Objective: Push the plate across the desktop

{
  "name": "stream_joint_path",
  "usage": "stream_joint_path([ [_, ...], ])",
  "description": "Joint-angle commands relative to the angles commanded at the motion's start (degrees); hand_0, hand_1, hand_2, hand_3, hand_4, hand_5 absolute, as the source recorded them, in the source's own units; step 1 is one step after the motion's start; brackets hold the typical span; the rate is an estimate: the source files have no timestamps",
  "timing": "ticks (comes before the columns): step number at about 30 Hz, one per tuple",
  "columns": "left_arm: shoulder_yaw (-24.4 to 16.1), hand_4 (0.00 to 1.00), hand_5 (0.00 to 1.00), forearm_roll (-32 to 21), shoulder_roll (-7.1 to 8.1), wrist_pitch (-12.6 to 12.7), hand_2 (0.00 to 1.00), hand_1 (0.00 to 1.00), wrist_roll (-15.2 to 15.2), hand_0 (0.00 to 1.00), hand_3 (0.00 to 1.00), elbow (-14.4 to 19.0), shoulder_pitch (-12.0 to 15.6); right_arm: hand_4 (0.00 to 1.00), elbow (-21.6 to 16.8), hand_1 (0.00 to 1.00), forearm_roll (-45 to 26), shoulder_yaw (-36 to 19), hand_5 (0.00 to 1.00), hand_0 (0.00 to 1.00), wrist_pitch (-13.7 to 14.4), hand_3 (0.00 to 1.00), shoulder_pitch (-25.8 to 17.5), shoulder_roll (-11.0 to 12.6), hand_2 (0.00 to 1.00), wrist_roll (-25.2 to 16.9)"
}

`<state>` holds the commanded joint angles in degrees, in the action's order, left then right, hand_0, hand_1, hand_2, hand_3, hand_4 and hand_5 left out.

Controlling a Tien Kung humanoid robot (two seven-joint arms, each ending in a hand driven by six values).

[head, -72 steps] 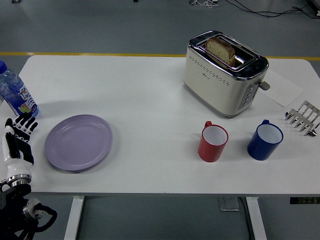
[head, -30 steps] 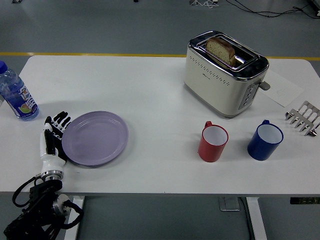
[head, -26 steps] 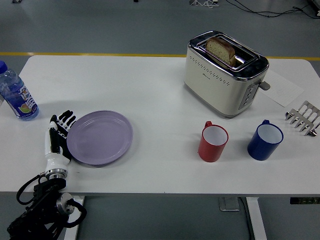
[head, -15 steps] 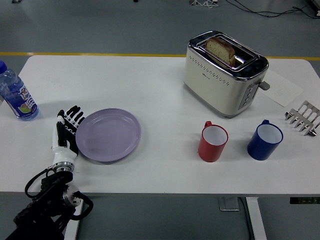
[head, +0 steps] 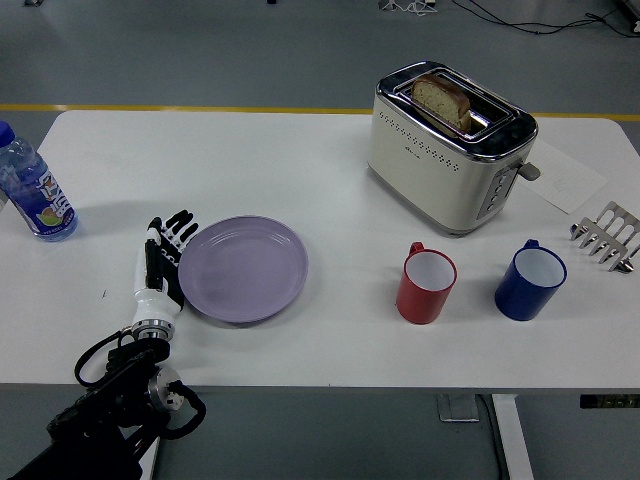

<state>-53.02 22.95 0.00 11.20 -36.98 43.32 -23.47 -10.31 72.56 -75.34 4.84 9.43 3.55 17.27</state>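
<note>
1. One lilac plate [head: 243, 268] is lying on the white surface [head: 300, 170], left of centre.
2. Its nine o'clock rim is being touched by the left hand [head: 163, 268], fingers straight and apart, nothing being grasped.
3. At the plate's three o'clock, a red mug [head: 427, 285] is standing well apart.

At the far left of the frame the water bottle [head: 28, 190] is running off the edge — its left side is missing. The left arm [head: 105, 430] is leaving by the bottom left corner, and the toaster's [head: 448, 147] front markings are perhaps too small to read.
</note>
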Motion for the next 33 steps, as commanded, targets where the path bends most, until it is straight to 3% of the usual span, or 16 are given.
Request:
stream_joint_path([
  [15, 8.94, 0.436, 0.998, -2.58, 0.00, -0.11, 0.768, 0.776, 0.00, 0.759, 0.644, 0.19, -2.68, 0.368, 0.00, 0.518, 0.26, -0.01, 0.247, 0.607, -0.05, 0.574, -0.21, -0.12, 0.592, 0.07],
  [33, 16.53, 0.432, 0.995, -3.34, 0.00, -0.55, 0.767, 0.774, 0.00, 0.755, 0.644, 0.89, -4.92, 0.371, 0.00, 0.518, -0.08, 0.26, 0.237, 0.606, 0.04, 0.575, -0.50, -0.09, 0.592, -0.03],
])
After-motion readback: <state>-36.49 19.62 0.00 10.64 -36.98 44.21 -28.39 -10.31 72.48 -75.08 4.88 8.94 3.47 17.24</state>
